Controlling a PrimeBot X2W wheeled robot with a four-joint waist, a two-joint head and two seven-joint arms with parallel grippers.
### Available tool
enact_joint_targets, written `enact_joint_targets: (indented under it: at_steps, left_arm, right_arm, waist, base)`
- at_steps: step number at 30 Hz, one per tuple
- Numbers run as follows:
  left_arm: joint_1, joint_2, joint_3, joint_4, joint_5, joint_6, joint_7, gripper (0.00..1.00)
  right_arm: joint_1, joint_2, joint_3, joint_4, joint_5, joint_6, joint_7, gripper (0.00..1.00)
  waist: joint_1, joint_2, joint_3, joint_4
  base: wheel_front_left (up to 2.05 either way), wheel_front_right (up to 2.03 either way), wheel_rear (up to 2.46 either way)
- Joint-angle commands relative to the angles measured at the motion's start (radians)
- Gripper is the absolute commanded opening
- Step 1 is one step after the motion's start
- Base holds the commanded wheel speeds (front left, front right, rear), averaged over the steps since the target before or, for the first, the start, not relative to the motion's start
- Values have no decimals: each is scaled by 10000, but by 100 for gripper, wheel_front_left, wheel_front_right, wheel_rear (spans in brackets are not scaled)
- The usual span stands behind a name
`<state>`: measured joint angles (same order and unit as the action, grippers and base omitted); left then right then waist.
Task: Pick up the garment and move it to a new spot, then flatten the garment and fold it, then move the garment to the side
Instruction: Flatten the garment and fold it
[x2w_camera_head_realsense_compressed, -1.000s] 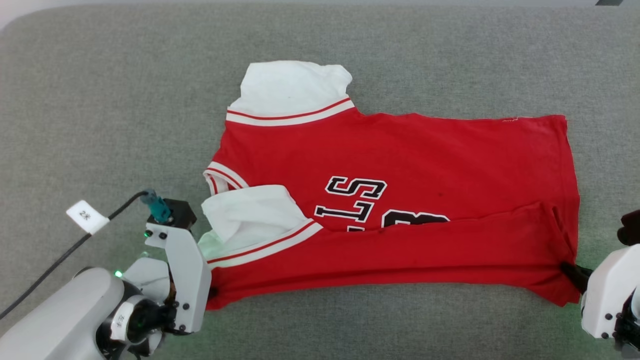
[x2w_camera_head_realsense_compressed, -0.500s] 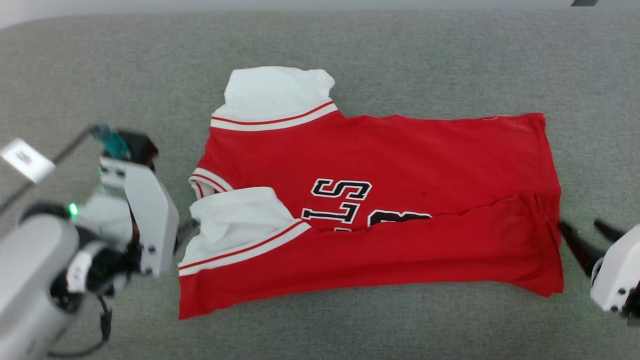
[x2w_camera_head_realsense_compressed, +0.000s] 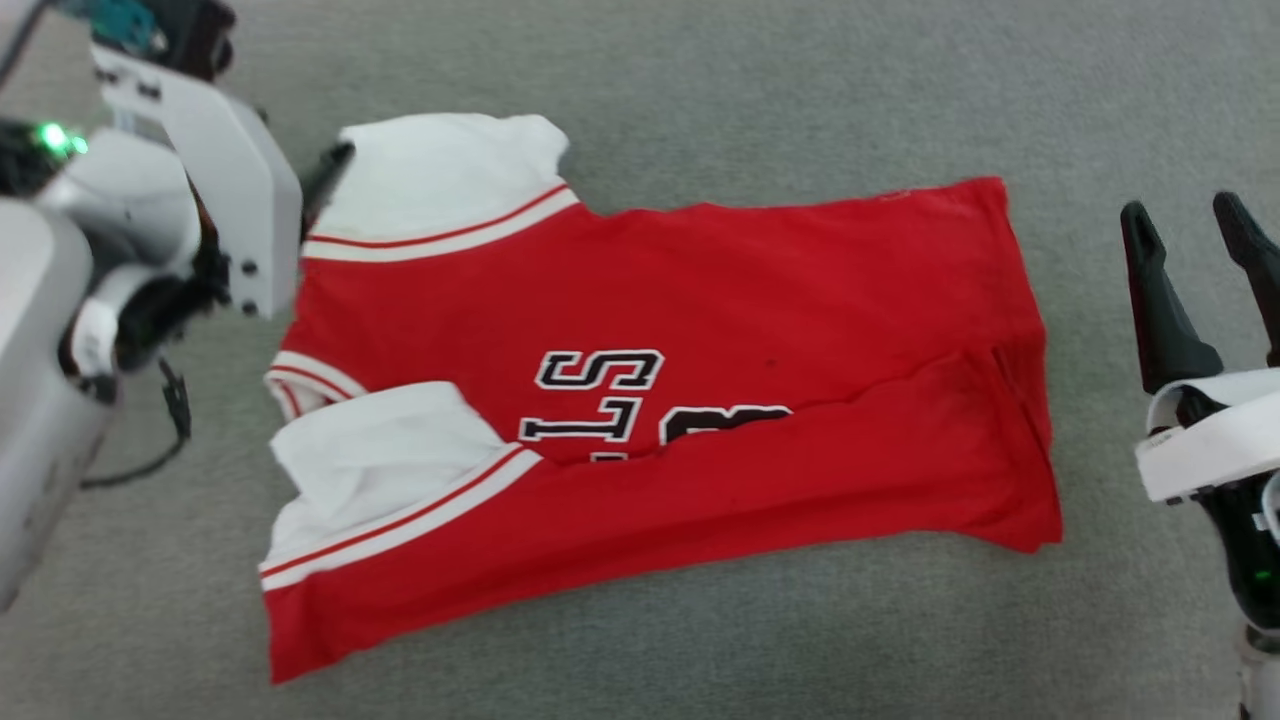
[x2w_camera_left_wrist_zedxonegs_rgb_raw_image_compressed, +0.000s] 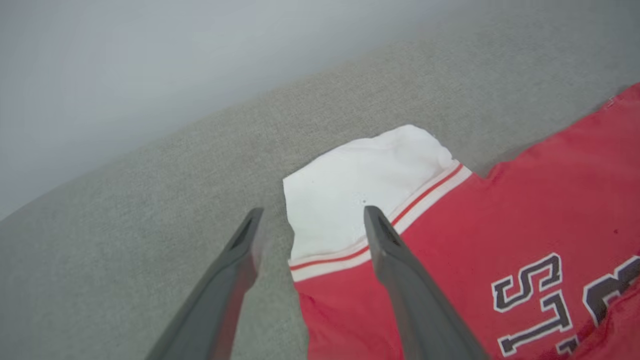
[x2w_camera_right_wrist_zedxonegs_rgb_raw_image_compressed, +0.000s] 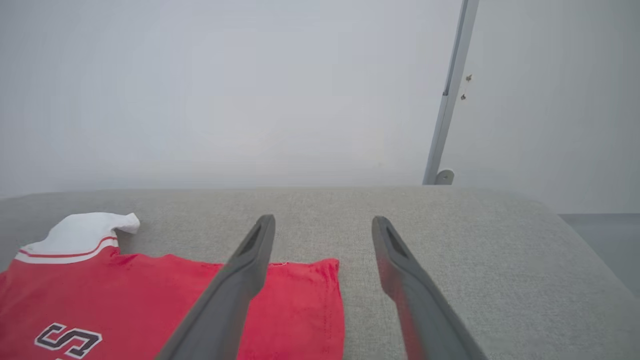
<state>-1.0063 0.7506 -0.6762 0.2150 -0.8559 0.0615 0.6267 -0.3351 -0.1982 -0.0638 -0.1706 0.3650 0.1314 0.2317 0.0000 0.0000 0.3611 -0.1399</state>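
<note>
On the grey cushion (x2w_camera_head_realsense_compressed: 700, 80) the red T-shirt (x2w_camera_head_realsense_compressed: 780, 290) lies flat, near edge folded over. I have let that edge go: my left gripper (x2w_camera_left_wrist_zedxonegs_rgb_raw_image_compressed: 312, 212) hovers spread at the far white sleeve (x2w_camera_left_wrist_zedxonegs_rgb_raw_image_compressed: 360, 185), my right gripper (x2w_camera_head_realsense_compressed: 1182, 210) spread beside the hem (x2w_camera_head_realsense_compressed: 1015, 300). Far fold next, probably.

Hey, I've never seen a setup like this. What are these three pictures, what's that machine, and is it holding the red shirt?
It is a two-armed robot folding laundry. The top-down picture comes from a camera on its head. The other two come from cameras on its wrists, looking along each gripper's two dark fingers. A red T-shirt with white sleeves lies on a grey padded surface, its near long edge folded over the lettering. The left gripper is open by the far white sleeve. The right gripper is open beside the shirt's hem. Neither holds anything.
</note>
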Motion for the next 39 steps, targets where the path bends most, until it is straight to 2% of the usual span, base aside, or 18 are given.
enact_joint_targets:
  at_steps: [1,6,13,23,31,32,33,34,35,39]
  left_arm:
    - [-358,-127,-16,378,164,-193,-162,100]
    - [-1280,-383,-8,1570,409,-575,-400,100]
    - [-2411,-596,-143,3186,284,-1041,483,100]
    - [-3107,-903,-394,4735,78,-954,1914,100]
    - [-2962,-1033,-698,5122,-17,-700,2967,100]
    - [-2916,-1033,-745,5163,-31,-657,3110,90]
    - [-2853,-1059,-785,5197,-78,-591,3301,44]
    - [-2768,-1089,-827,5206,-144,-607,3495,7]
    - [-2717,-1108,-831,5195,-193,-522,3645,0]
    - [-2713,-1093,-778,4937,-239,-441,3599,0]
  right_arm:
    - [-145,72,139,135,-145,-16,-599,100]
    - [-308,232,435,592,-295,-16,-1754,100]
    - [-491,366,754,1134,-185,-16,-2282,100]
    - [-648,456,954,1514,-111,-16,-2540,100]
    - [-714,432,927,1569,-69,-16,-2505,100]
    - [-743,432,936,1575,-70,-16,-2464,100]
    - [-779,446,934,1564,-62,-16,-2437,100]
    - [-807,455,921,1539,-54,-16,-2400,100]
    - [-827,446,897,1521,-48,-16,-2336,100]
    - [-1035,444,885,1415,-17,-16,-2101,100]
  waist:
    - [0,0,464,-503]
    - [0,0,893,-920]
    - [0,0,1403,-1384]
    - [0,0,1822,-1674]
    - [0,0,1909,-1629]
    - [0,0,1912,-1620]
    - [0,0,1910,-1612]
    - [0,0,1902,-1602]
    - [0,0,1898,-1588]
    - [0,0,1917,-1541]
  base:
    - [0,0,0]
    - [0,0,0]
    - [0,0,0]
    - [0,0,0]
    - [0,0,0]
    - [0,0,0]
    - [0,0,0]
    - [0,0,0]
    - [0,0,0]
    - [0,0,0]
